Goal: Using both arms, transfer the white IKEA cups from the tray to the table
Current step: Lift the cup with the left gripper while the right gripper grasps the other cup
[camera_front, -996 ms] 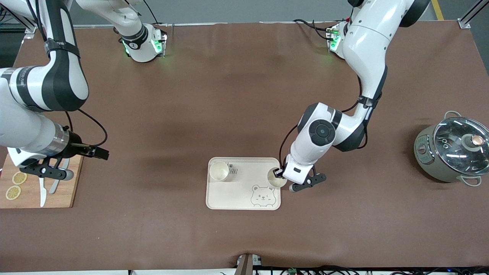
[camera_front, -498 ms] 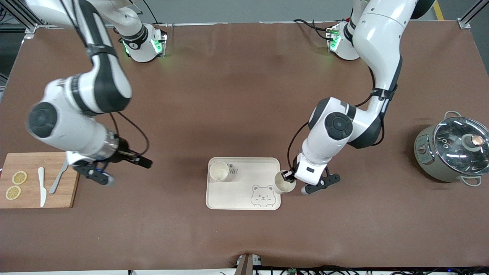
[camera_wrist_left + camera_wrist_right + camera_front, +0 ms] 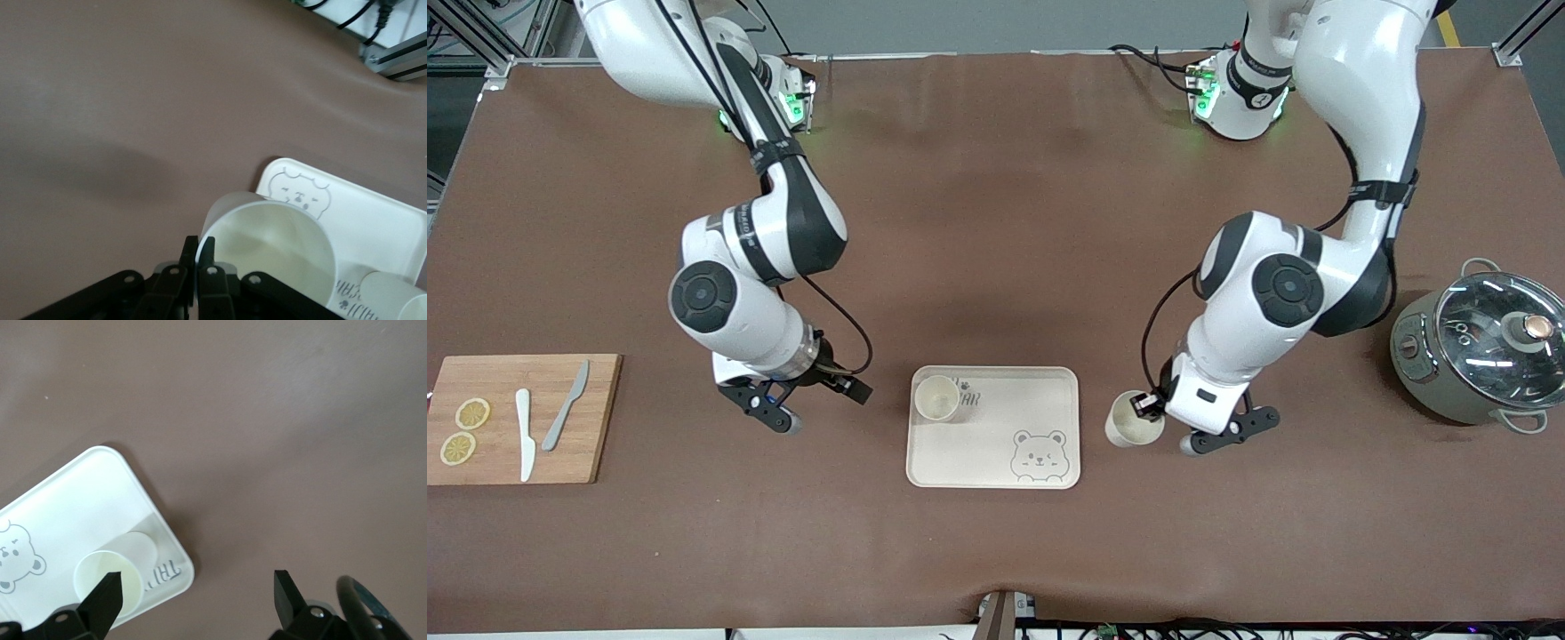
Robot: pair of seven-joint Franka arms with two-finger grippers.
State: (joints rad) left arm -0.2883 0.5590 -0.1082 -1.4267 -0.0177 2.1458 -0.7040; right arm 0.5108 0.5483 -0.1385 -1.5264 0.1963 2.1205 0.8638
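Note:
One white cup (image 3: 938, 396) stands upright on the bear tray (image 3: 996, 444), in the corner toward the right arm's end. My right gripper (image 3: 847, 387) is open and empty over the table beside that corner; its wrist view shows the cup (image 3: 110, 577) on the tray (image 3: 73, 507) by one fingertip (image 3: 110, 592). My left gripper (image 3: 1149, 407) is shut on the rim of the second white cup (image 3: 1134, 429) and holds it upright just off the tray's edge, toward the left arm's end. In the left wrist view the fingers (image 3: 200, 250) pinch the cup's wall (image 3: 267, 243).
A wooden cutting board (image 3: 587, 444) with two lemon slices and two knives lies at the right arm's end. A grey pot with a glass lid (image 3: 1485, 347) stands at the left arm's end.
My left gripper has carried its cup off the tray toward the left arm's end. My right arm has swung from over the cutting board to beside the tray.

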